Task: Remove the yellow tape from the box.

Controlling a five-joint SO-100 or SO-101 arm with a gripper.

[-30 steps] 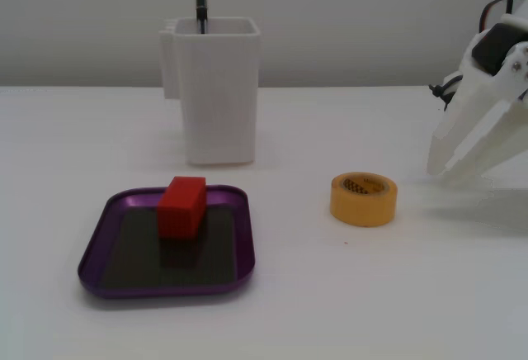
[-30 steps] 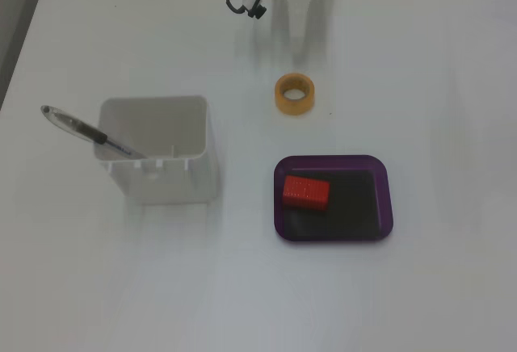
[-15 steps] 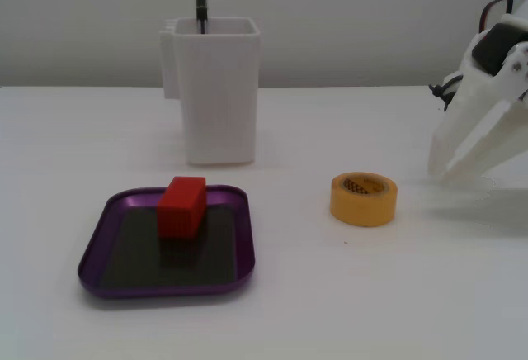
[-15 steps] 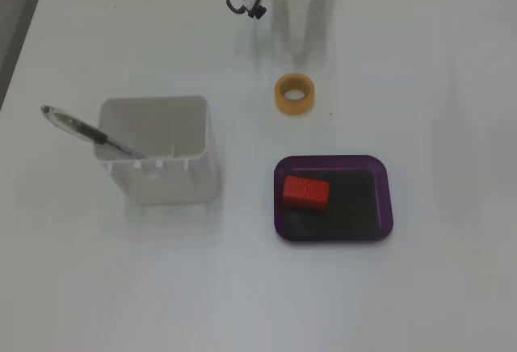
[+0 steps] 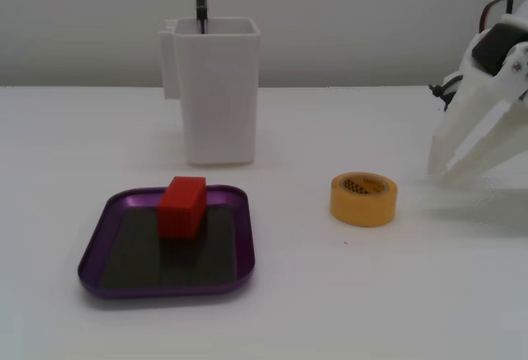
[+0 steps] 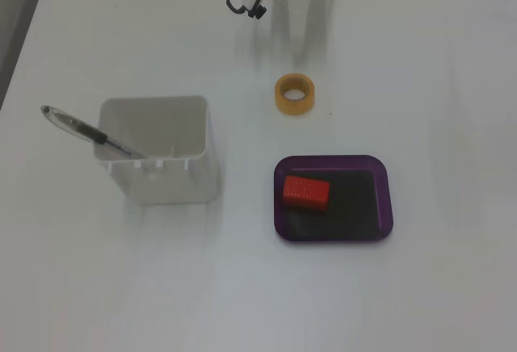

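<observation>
Tape, a thick glossy yellow tape point(image 5: 364, 198) ring, lies flat on the white table point(image 5: 371, 294) centre-right, apart from the shallow purple metallic box point(image 5: 124, 273) holding a red block point(image 5: 181, 206). White plastic gripper point(image 5: 441, 170), right edge, fingers shut, empty.

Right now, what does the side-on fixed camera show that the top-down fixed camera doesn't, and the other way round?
Only the side-on fixed view shows the gripper in profile, its white fingers shut and empty, apart from the yellow tape, plus the white container's full height. Only the top-down fixed view shows the tape's hollow centre, the container's open inside, and the pen leaning out over its rim. Both show the tape lying on the table outside the purple box, which holds only the red block.
</observation>
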